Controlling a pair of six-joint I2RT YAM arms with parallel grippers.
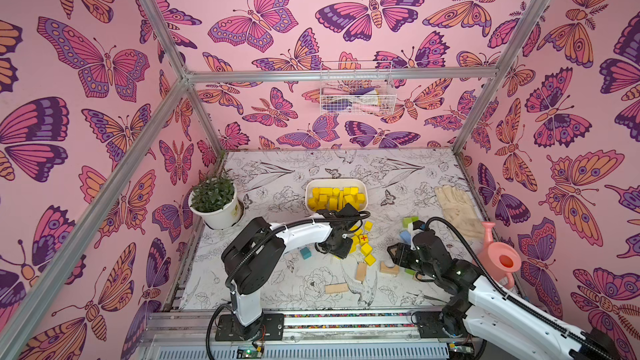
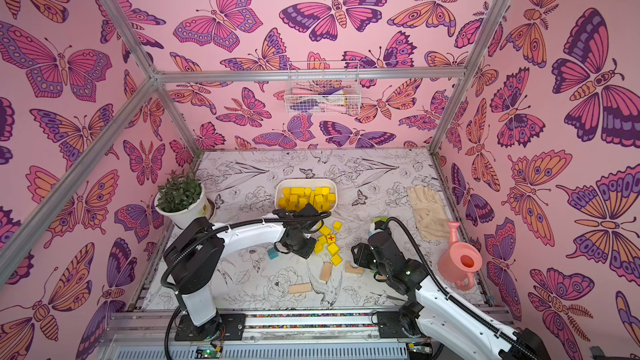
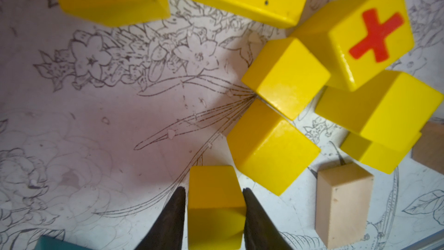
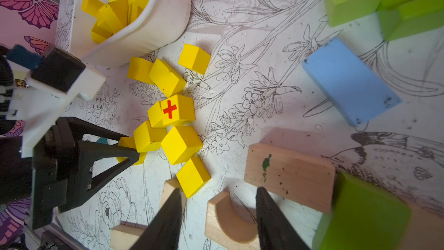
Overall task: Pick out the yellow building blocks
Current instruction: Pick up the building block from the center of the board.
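Left hand (image 3: 213,189) is closing on one yellow block (image 3: 215,222), a finger (image 3: 173,212) on each side, at the left edge of the loose pile on the table (image 3: 84,128). I judge a straight-up lift is best, because a neighbouring cube (image 3: 271,150) sits just beside the grip and a tan block (image 3: 343,203) lies near. My right hand (image 4: 218,212) hangs released over a tan arch (image 4: 230,227). Farther out lie the other yellow building blocks (image 1: 366,249), glossy and sharp-edged, among them the cross cube (image 1: 363,238). Farthest, the white tray (image 1: 332,180) already holds most of them.
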